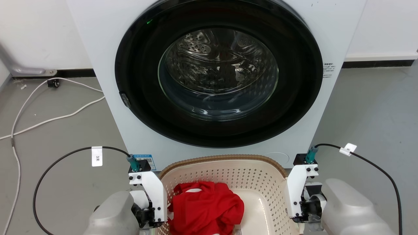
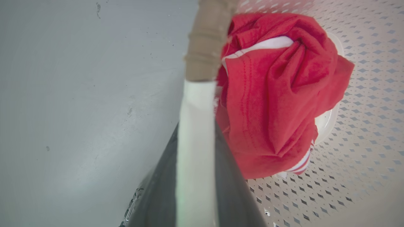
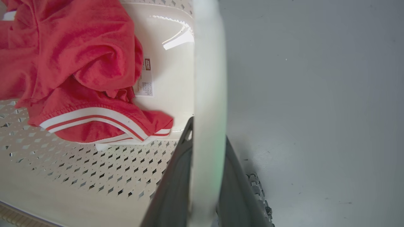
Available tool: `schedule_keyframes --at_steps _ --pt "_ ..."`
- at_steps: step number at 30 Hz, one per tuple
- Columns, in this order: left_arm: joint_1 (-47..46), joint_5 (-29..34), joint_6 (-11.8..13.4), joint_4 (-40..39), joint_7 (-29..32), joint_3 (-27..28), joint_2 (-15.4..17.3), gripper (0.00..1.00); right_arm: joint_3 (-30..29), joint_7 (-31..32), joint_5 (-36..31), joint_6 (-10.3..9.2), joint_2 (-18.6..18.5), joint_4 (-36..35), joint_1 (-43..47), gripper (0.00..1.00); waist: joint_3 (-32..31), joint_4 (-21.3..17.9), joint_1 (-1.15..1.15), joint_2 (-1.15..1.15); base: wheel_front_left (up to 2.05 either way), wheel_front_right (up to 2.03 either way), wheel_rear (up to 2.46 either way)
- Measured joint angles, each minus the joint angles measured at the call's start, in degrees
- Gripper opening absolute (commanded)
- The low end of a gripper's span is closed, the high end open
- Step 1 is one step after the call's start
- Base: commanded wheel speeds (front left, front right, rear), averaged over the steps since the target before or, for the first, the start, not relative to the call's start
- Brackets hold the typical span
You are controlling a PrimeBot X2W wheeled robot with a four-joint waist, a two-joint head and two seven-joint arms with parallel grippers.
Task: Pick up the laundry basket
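The laundry basket [image 1: 225,160], cream with perforated walls and a brown woven-look rim, sits low in the head view right in front of the washer. A crumpled red garment [image 1: 204,209] with white trim lies inside it. My left gripper [image 2: 197,126] is shut on the basket's white left handle [image 2: 197,101], with a dark finger on each side of it. My right gripper [image 3: 208,132] is shut the same way on the white right handle [image 3: 208,63]. In the head view both wrists [image 1: 148,202] [image 1: 302,195] flank the basket, and the fingertips are hidden below them.
The white washing machine [image 1: 98,39] stands close behind the basket, its round glass door [image 1: 218,71] shut. White cables [image 1: 49,117] trail over the grey floor at the left. Black cables [image 1: 58,163] [image 1: 375,166] loop from my wrists.
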Motion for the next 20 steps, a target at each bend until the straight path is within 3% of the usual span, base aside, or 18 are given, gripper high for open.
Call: schedule_keyframes --at_steps 20 --pt "0.0 -1.3 -0.01 0.01 0.54 -1.16 0.13 0.0 -1.43 1.11 -0.94 0.0 0.09 0.0 0.6 0.0 -0.08 0.17 0.0 0.0 0.0 0.0 0.0"
